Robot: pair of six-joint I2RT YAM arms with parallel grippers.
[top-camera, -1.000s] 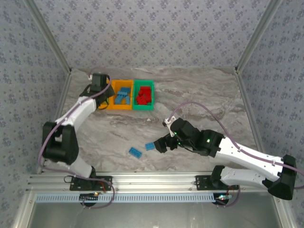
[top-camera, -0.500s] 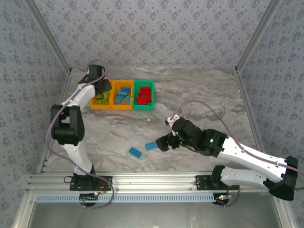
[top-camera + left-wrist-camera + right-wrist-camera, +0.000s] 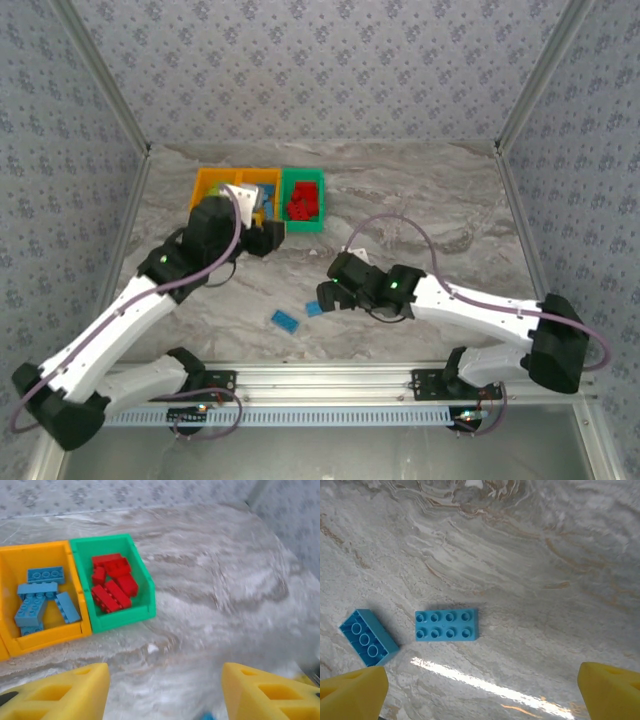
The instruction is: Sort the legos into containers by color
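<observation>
Grey-veined tabletop [image 3: 420, 200]. Sorted by colour at upper left of the left wrist view: red legos [image 3: 112, 580] in the green container [image 3: 125, 620], blue legos [image 3: 42, 597] in the orange container [image 3: 50, 635]. Parted and empty at the left gripper [image 3: 165, 690]. Spread wide at the right gripper [image 3: 480, 690], poised over a loose blue brick [image 3: 446, 624], touching nothing, probably lining up to grasp it.

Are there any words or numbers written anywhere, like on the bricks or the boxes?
None can be read. The blue brick on the table, the red bricks, the green bin and the orange bin show no writing. Any tiny marks on them are too small to tell.
</observation>
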